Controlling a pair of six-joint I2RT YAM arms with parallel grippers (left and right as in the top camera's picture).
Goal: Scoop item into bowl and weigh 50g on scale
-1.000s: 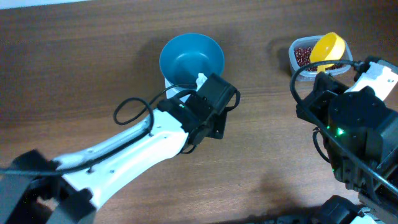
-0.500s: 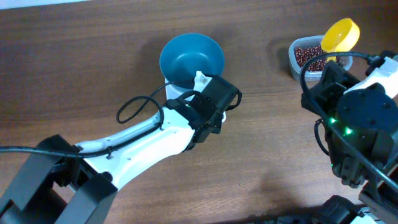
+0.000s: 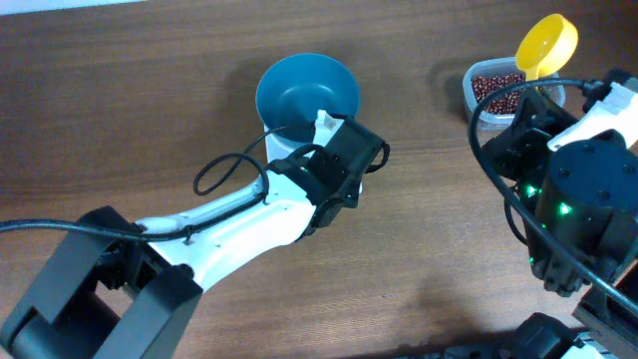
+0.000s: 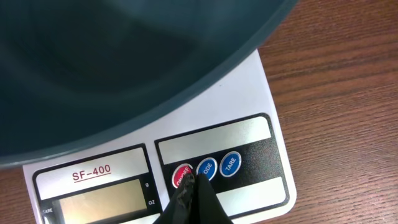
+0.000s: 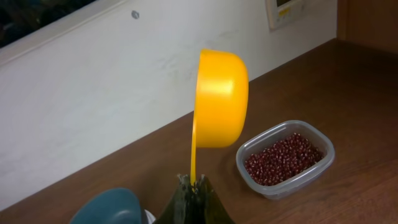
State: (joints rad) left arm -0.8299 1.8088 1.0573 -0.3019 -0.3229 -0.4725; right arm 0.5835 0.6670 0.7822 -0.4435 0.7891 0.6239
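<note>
Beans [image 5: 283, 158], too many to count, lie in one clear tub [image 5: 311, 177] at the tabletop's [image 3: 429, 199] far right. One teal bowl [image 3: 306, 95] sits on one white scale [image 4: 249, 155], its rim overhanging the platform. Three round buttons [image 4: 207, 168] show. The left pincer [image 4: 191, 185], tips together, meets the red and nearest blue. The right pincer [image 5: 194, 186] is clamped on one yellow scoop's [image 5: 221, 99] handle, cup tipped sideways, clear of the tub. Bare wood separates bowl and tub.

Wooden table [image 3: 120, 100] bears the scale [image 4: 242, 99] and, well apart, a seemingly plastic tub [image 5: 286, 185].
</note>
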